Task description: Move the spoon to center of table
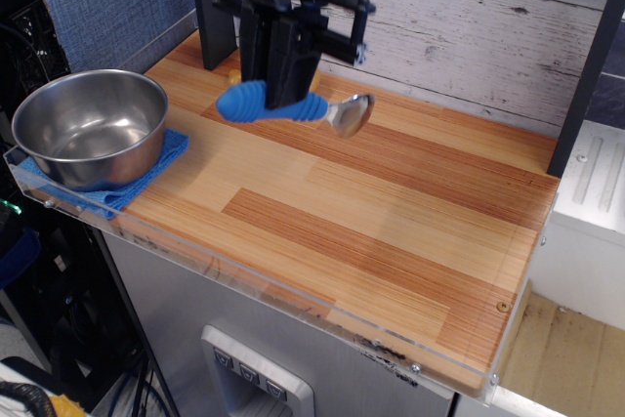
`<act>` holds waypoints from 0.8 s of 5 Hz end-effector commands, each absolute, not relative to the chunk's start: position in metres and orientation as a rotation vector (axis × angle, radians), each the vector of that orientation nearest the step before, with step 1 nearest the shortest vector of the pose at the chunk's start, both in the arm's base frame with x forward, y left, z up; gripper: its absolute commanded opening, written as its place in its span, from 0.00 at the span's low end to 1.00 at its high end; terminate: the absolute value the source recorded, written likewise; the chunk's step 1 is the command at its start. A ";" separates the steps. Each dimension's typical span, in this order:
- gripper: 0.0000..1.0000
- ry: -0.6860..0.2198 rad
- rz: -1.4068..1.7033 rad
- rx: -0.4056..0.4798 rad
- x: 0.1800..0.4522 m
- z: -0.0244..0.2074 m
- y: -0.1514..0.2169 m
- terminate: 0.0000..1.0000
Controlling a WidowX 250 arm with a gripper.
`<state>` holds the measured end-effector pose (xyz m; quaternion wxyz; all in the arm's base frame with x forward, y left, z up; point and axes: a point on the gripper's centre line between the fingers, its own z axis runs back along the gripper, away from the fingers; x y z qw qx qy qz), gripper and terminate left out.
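Ribbed blue spoon (291, 107) handle (shiny metal bowl), striped wooden table (391, 212), polished steel bowl (90, 126), blue cloth (161, 161)

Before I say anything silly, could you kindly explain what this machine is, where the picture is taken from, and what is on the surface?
This is a single camera view from above and in front of a small wooden table. The dark machine at the back is a robot arm; its gripper hangs down with the jaws closed on a spoon with a blue ribbed handle and a shiny metal bowl, held sideways above the wood. At the left edge sits a steel bowl on a folded blue cloth. Behind the table is a whitewashed plank wall.
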<state>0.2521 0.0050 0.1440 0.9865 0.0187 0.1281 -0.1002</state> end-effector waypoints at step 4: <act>0.00 0.352 -0.299 0.173 0.267 0.081 0.007 0.00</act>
